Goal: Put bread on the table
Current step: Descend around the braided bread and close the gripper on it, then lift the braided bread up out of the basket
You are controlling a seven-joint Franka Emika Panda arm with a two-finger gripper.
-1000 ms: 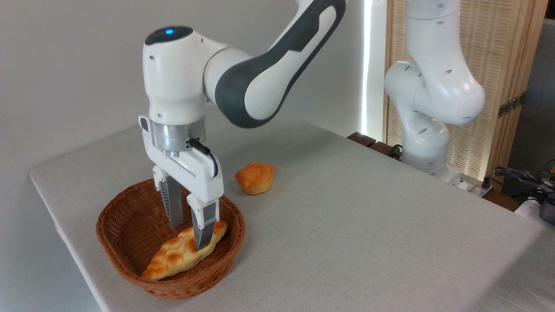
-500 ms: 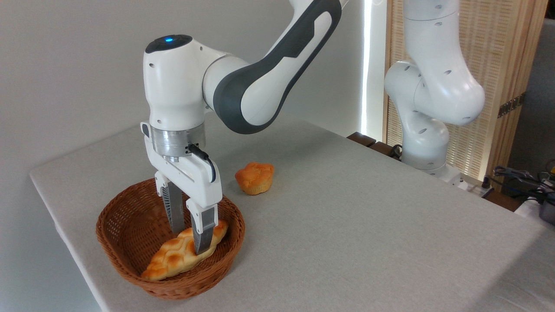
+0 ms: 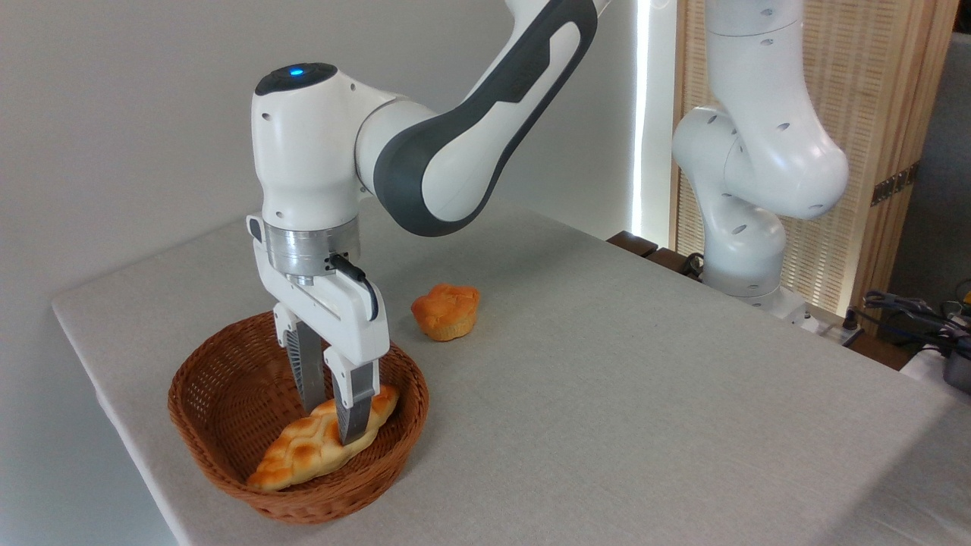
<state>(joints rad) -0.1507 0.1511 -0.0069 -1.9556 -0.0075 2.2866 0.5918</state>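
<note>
Wicker basket (image 3: 220, 402) holds the bread (image 3: 303, 451), straddled by the hand (image 3: 334, 425); no readable writing.

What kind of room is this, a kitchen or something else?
Probably a robot lab, not a kitchen: a robot arm fixed at a cloth-covered table, loose cables at the side, and only a basket of bread and a loose bun.

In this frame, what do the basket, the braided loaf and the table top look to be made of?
Basket: brown woven wicker or rattan, matte, with an open weave showing in its wall. Braided loaf: pale cream with golden-brown bumps and a smooth, slightly glossy surface; real or imitation bread cannot be told. Table: covered in light grey-beige cloth-like material with a fine woven texture, matte; what lies underneath is hidden.
</note>
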